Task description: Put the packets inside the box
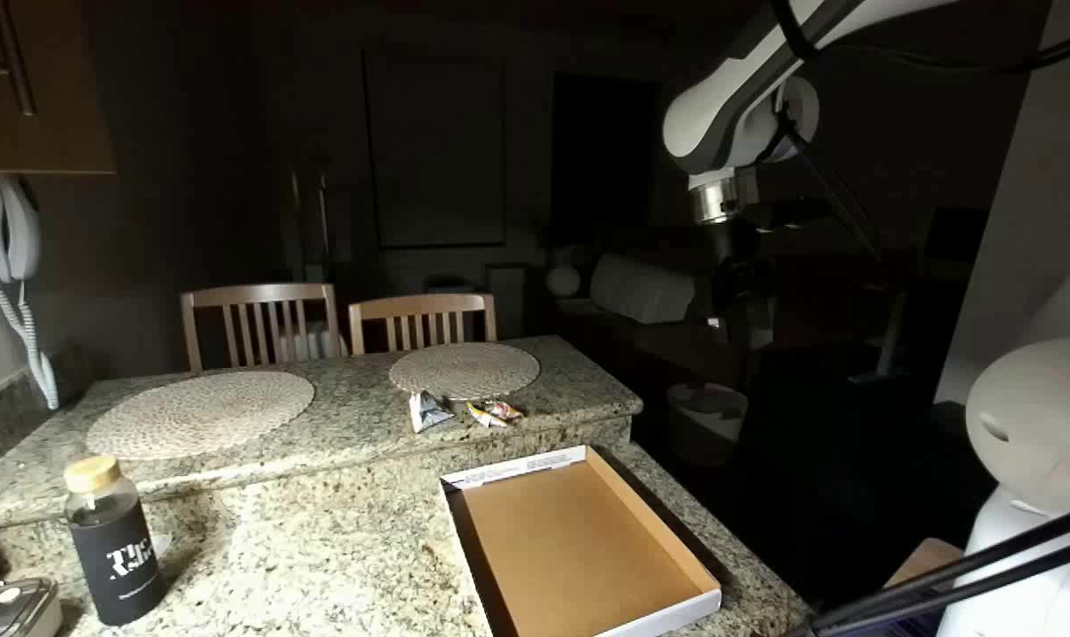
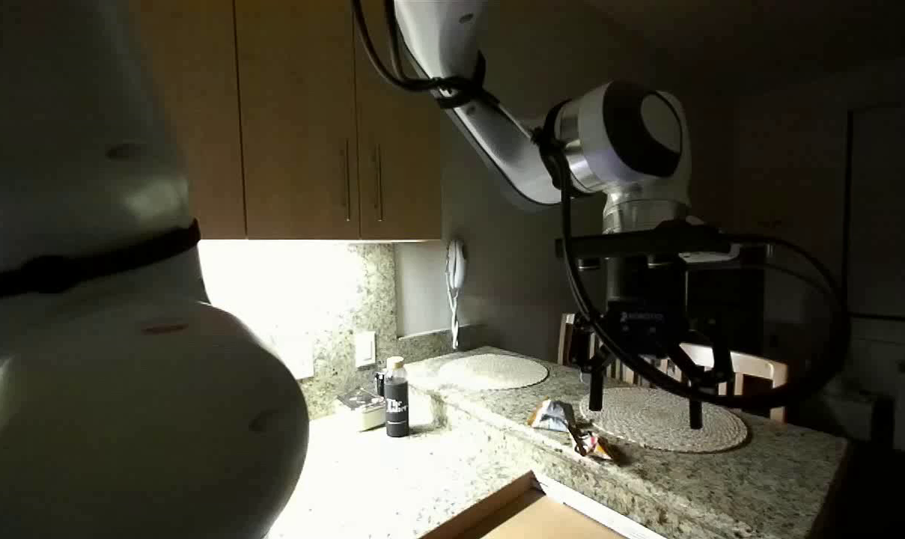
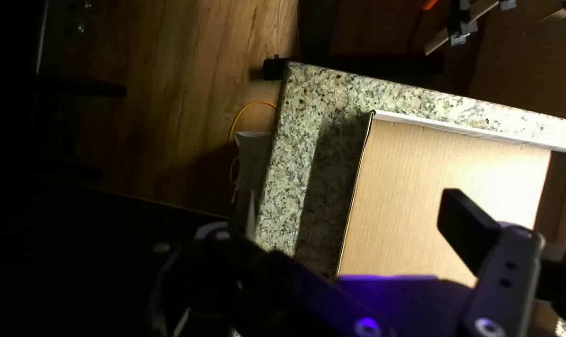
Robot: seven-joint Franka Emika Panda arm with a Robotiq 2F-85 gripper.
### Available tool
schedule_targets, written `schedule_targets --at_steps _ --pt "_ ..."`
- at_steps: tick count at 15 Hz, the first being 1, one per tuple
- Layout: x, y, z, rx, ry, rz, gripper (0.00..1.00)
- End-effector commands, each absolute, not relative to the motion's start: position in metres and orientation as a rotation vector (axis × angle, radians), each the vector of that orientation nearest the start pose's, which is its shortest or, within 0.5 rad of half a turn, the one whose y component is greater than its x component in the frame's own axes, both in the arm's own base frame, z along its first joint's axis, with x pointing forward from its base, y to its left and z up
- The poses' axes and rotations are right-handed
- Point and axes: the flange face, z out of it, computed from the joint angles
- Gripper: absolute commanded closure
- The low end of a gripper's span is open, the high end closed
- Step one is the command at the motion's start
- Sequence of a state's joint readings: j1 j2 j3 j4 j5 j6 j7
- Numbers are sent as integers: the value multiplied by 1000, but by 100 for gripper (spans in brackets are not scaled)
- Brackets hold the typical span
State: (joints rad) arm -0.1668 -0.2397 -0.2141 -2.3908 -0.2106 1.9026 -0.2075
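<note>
A pale silvery packet (image 1: 427, 413) with an orange edge stands on the raised granite ledge; it also shows in an exterior view (image 2: 555, 415). Beside it lie one or two small orange, red and white packets (image 1: 488, 414), also in an exterior view (image 2: 596, 446). The box (image 1: 579, 548), a shallow cardboard tray with a white rim, sits on the lower counter; its visible floor is bare. It also shows in an exterior view (image 2: 553, 520) and the wrist view (image 3: 404, 196). My gripper (image 2: 645, 412) is open and empty, raised in the air; the wrist view shows its spread fingers (image 3: 348, 215).
Two round woven placemats (image 1: 465, 370) (image 1: 203, 414) lie on the ledge. A dark bottle with a wooden lid (image 1: 114, 541) stands on the lower counter. The ledge forms a step behind the box. Chairs (image 1: 260, 323) stand behind it, and a cabinet (image 2: 295, 120) hangs above.
</note>
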Motion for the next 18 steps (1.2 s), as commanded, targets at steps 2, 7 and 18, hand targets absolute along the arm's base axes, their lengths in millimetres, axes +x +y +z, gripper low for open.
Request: schedule_targets --at_steps 2,7,18 --pt "395 -175 391 -3169 106 448 0" --pt "413 -181 404 -3187 67 390 0" --pt "537 -135 442 -3226 -467 293 0"
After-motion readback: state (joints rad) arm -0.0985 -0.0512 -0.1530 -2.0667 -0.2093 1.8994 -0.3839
